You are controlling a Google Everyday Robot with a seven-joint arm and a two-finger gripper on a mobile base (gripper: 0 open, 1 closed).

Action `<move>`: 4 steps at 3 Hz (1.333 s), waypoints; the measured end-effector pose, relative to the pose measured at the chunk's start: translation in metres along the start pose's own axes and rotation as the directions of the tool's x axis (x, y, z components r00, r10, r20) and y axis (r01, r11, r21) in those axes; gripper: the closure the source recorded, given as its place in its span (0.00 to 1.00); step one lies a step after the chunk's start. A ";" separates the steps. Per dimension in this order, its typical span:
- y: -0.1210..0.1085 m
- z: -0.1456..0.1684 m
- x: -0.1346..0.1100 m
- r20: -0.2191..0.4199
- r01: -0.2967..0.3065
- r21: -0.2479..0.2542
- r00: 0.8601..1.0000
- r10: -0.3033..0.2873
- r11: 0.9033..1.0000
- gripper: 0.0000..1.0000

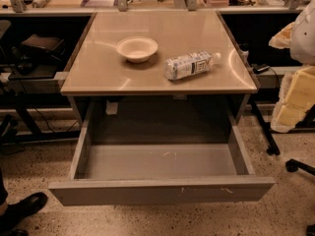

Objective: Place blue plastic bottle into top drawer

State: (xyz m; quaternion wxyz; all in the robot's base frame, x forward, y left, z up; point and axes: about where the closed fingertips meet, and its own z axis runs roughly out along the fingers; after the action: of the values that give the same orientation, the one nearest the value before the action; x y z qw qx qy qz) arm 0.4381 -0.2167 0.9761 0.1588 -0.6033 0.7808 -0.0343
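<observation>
We find the task barely begun as far as the things lie. The blue plastic bottle (191, 65) rests on its side on the tabletop (172, 31), toward the front right, with its white cap pointing to the right edge and its label turned upward. It lies just beside the cream bowl (137, 48) without touching it. Below, the top drawer (162, 190) is already pulled well out, its floor bare and open to the view, so we judge the opening step to be done and the receiving place ready. What is left is the whole of the carrying: reaching the bottle, lifting it off the tabletop, bringing it forward past the front edge, lowering it into the drawer, and letting it go there. We can make out only part of the tool in this view. Its pale bulky form (304, 31) shows at the upper right edge, well apart from the bottle. We therefore cannot tell whether the tool is released or clenched, but nothing is gripping the bottle.
</observation>
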 end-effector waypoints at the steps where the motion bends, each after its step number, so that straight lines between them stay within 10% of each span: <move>1: 0.000 0.000 0.000 0.000 0.001 0.000 1.000 -0.001 1.000 0.00; 2: -0.032 0.015 -0.054 0.066 0.144 0.009 0.987 -0.145 0.989 0.00; 4: -0.089 0.064 -0.201 0.153 0.445 -0.004 0.885 -0.440 0.895 0.00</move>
State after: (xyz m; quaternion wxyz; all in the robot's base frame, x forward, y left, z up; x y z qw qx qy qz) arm 0.5840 -0.0399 0.9784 0.1924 -0.7692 0.6092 -0.0094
